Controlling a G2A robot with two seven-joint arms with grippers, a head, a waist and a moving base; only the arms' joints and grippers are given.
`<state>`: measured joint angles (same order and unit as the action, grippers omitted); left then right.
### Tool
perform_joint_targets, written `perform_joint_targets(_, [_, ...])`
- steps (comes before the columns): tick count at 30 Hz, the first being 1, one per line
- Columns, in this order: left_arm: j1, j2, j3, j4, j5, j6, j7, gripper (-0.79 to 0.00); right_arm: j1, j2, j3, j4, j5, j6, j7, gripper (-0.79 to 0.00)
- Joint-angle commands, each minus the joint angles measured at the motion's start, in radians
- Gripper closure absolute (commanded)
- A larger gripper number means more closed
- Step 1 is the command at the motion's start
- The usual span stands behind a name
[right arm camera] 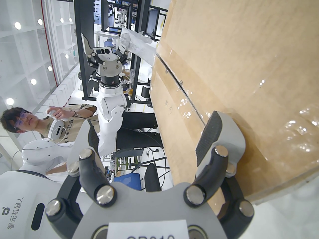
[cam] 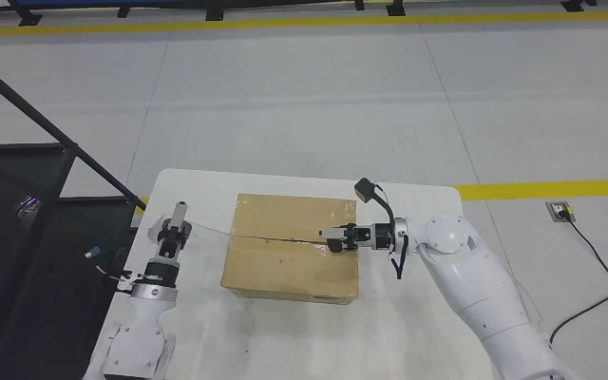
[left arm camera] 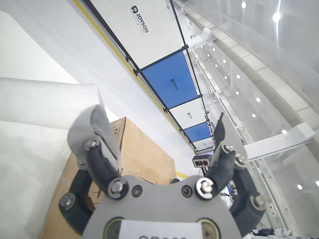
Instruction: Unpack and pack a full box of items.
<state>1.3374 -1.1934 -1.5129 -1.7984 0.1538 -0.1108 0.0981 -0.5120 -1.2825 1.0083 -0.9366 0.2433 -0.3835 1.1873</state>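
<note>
- In the top view, a closed cardboard box point(cam: 290, 249) is seen standing on the white worktop point(cam: 204, 318), about midway between the left and right edges and nearer the far edge than the near one.
- A seam point(cam: 275, 237) is seen running across the top of the box from its left side to its right.
- The right tool point(cam: 332, 237) is held low over the seam, toward the right side of the box top.
- The left tool point(cam: 177, 215) is placed near the left edge of the worktop, apart from the box.
- In the left wrist view, the left tool point(left arm camera: 158, 115) is shown spread wide, with nothing clamped between its fingers.
- A clear tape strip point(left arm camera: 104, 130) is draped over one finger, and a side of the box point(left arm camera: 144, 152) is seen just behind it.
- In the right wrist view, the right tool point(right arm camera: 152, 125) is shown spread wide and gripping nothing.
- One ribbed pad point(right arm camera: 209, 135) is laid against the box point(right arm camera: 236, 63) beside the glossy taped seam point(right arm camera: 179, 88); the other finger is kept clear of the box.
- Farther off, the left tool point(right arm camera: 103, 48) is seen wide apart beyond the box's edge, with the tape strip point(right arm camera: 137, 43) hanging from the finger nearer the box.
</note>
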Motion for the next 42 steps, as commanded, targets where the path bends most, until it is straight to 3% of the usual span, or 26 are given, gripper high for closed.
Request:
perform_joint_targets(1, [-0.005, -0.003, 0.02, -0.017, 0.045, 0.019, 0.023, -0.785, 0.0, 0.0, 0.0, 0.0, 0.0, 0.0, 0.0, -0.785])
perform_joint_targets(12, [-0.022, -0.015, 0.09, -0.077, 0.23, 0.061, 0.058, -0.785, -0.003, 0.0, 0.001, -0.002, 0.0, 0.001, -0.008, -0.785])
perform_joint_targets(20, [-0.029, -0.022, 0.154, -0.085, 0.368, 0.058, 0.051, -0.785, -0.056, 0.016, 0.03, -0.086, -0.022, 0.027, -0.05, -0.785])
perform_joint_targets(42, [-0.094, -0.045, 0.308, -0.011, 0.643, 0.056, -0.012, -0.785, -0.223, 0.069, 0.13, -0.295, -0.086, 0.032, -0.083, -0.785])
